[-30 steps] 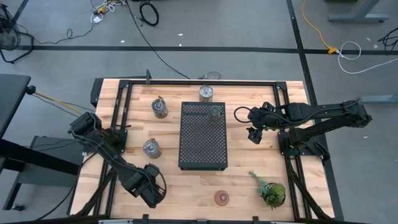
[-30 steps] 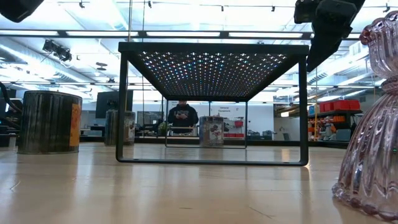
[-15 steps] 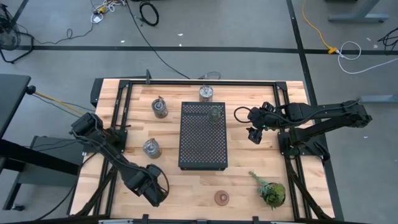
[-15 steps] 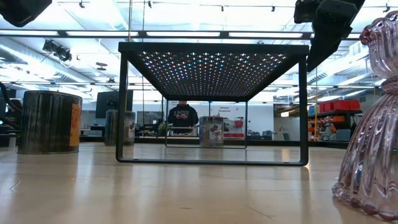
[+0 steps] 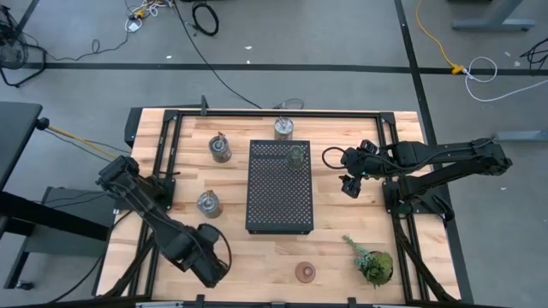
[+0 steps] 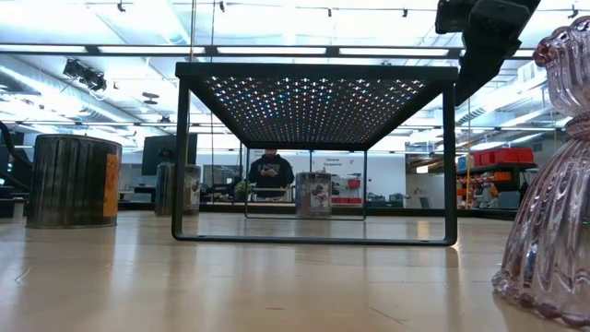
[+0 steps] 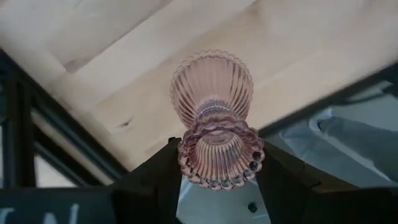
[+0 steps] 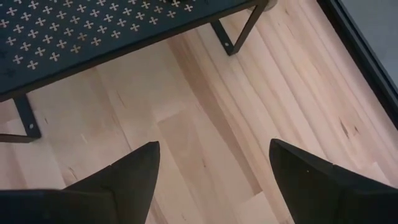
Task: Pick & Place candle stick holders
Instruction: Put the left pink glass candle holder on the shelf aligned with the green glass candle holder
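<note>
Moved only slightly at the lower left of the high view: left gripper [image 5: 208, 267] shifted a touch toward the right and then back toward the left, ending close to its starting spot near the table's [image 5: 257, 257] front edge. Clamped fully now on a pink ribbed glass holder [image 7: 215, 121], after closing the last bit. Gone from the upper left corner of the low view: the dark piece of arm seen there earlier.
</note>
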Tool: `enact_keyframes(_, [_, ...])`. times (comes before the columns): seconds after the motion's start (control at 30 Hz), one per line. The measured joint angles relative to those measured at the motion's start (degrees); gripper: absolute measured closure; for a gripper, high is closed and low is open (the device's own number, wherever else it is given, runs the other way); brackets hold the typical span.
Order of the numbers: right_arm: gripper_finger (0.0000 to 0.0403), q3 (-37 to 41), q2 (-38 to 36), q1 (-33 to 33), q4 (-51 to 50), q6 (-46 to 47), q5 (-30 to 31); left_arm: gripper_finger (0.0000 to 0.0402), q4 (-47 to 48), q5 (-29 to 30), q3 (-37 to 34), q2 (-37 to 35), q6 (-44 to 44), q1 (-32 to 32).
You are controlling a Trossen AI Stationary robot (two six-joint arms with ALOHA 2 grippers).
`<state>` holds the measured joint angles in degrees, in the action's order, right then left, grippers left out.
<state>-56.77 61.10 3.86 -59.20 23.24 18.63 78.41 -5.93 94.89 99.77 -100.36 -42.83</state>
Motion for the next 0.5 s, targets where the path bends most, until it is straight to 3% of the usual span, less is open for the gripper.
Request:
enact_keyframes(0.2, [0.0101,0.0,0.0,0.0,0.2,0.1,0.0,0.0223,11.0,4.8,13.1,-0.1,2.1,2.1])
enact_keyframes(0.33, [0.0101,0.0,0.0,0.0,0.5,0.2,0.0,0.0223,11.5,10.1,19.3,-0.2,7.0,5.4])
enact_keyframes(0.5, [0.0101,0.0,0.0,0.0,2.4,0.2,-0.2,0.0224,11.5,10.1,22.2,0.4,17.3,12.9])
